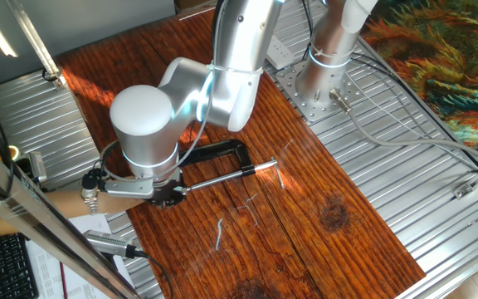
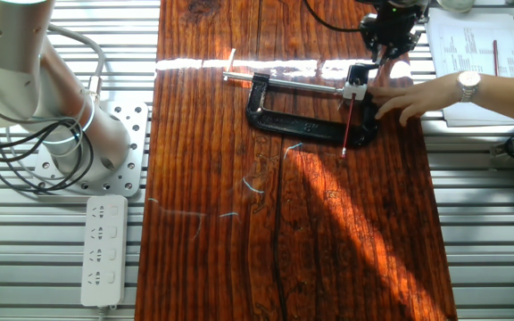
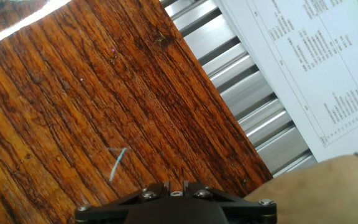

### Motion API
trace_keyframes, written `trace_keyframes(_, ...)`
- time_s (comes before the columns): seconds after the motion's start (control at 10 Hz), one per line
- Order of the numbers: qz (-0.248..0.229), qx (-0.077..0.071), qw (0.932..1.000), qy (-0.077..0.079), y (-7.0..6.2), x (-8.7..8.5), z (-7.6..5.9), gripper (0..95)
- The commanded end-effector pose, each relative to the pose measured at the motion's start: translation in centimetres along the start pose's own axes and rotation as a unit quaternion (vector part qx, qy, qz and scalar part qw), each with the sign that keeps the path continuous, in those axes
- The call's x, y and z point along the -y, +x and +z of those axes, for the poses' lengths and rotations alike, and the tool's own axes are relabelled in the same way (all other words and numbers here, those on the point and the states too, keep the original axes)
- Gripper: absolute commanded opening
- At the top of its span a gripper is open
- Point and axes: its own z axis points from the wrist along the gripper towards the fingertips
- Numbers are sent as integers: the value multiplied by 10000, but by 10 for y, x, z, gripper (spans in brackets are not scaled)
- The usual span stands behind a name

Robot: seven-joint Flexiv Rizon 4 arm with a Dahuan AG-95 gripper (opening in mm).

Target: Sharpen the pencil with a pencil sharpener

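The pencil (image 2: 349, 124) is a very thin red stick lying slanted across the open mouth of the black clamp (image 2: 279, 111), its upper end at a small block with a white face (image 2: 356, 86) held by the clamp's silver screw rod (image 2: 297, 86), its lower end near the clamp's bottom bar. That block is probably the sharpener, though it is too small to tell for sure. A person's hand (image 2: 409, 96) rests on the counter (image 2: 293, 232) just beside the clamp, fingertips close to the pencil. The pencil looks light, stiff and easily snapped, with a smooth painted skin that could slip under a turning grip; the free red shaft below the block seems the place to take it, held firmly but not crushed. The gripper (image 2: 387, 40) hangs above and slightly beyond the block's end of the clamp, apart from the pencil. The jaws are nearly closed, though the other fixed view shows only a dark mass and the arm hides them in the one fixed view; the hand view shows them and the black body's edge (image 3: 176, 202) over bare wood, with a printed sheet (image 3: 316, 68) and the person's wrist at the side. Part of a dark red pencil appears there, on the sheet.
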Motion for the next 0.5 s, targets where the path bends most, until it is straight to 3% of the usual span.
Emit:
trace_keyframes(0.1, 22, -13, 10000, -48, 0, -1, 1, 0)
trace_keyframes(0.5, 26, -66, 10000, -70, 0, -1, 1, 0)
